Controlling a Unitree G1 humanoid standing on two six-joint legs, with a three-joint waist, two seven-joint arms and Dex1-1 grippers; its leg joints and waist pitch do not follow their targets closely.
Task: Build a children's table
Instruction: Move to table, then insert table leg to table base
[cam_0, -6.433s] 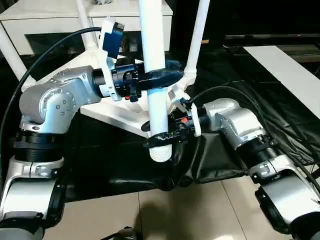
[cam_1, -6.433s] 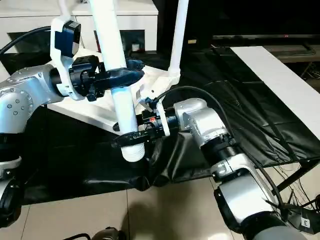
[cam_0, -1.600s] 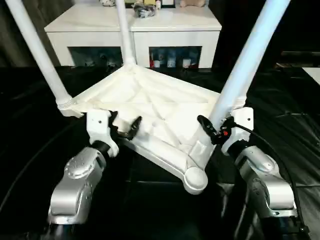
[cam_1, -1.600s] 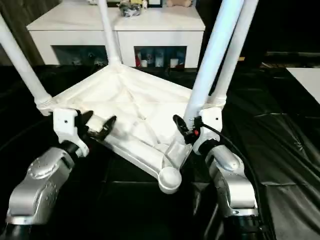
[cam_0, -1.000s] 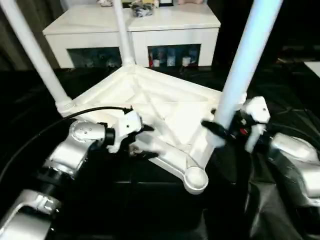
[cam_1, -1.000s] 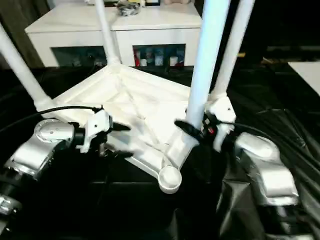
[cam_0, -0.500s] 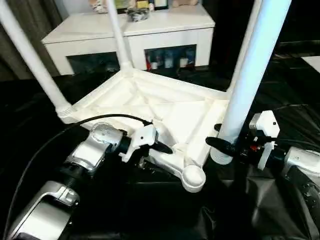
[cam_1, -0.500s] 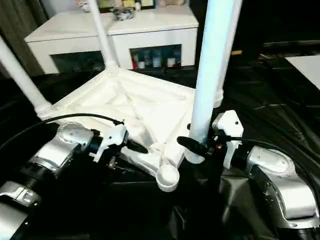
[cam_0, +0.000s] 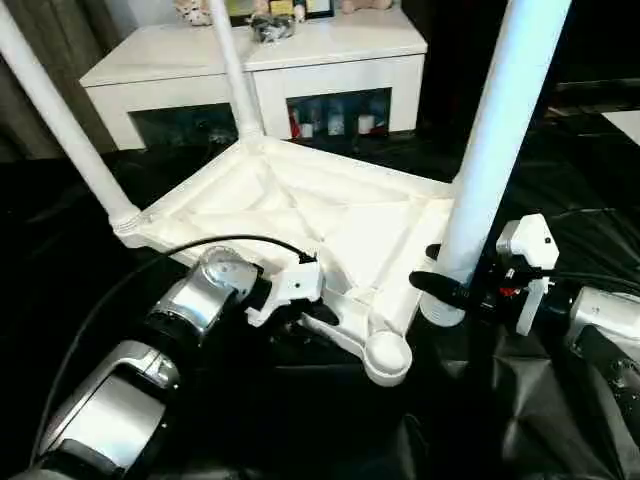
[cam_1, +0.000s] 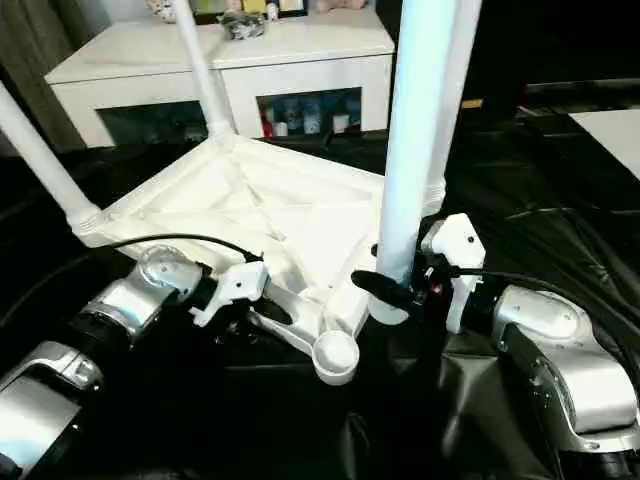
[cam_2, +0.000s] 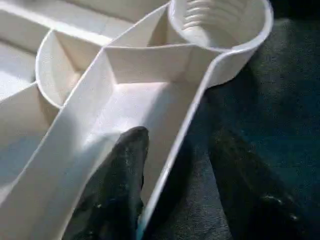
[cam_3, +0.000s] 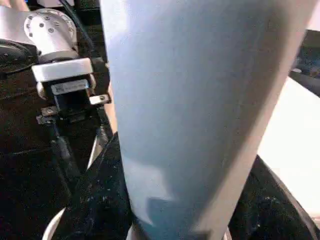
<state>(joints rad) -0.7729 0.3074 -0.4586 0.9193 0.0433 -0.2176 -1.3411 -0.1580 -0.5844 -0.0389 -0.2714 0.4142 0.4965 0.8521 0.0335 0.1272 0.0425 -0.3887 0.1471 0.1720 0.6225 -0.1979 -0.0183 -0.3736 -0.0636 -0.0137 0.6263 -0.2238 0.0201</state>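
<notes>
Head view: right pincer (cam_0: 447, 290) grips leg (cam_0: 497, 140); left pincer (cam_2: 175, 165) straddles tabletop (cam_0: 330, 215) rim.

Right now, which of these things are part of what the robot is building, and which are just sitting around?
Part of the job:
white plastic ribbed tabletop, upside down
loose white tube leg in the right gripper
empty round corner socket
three fitted legs

Just there:
white glass-door cabinet
black worktable sheet

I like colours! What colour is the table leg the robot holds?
White; the leg shows best in the left eye view.
</notes>
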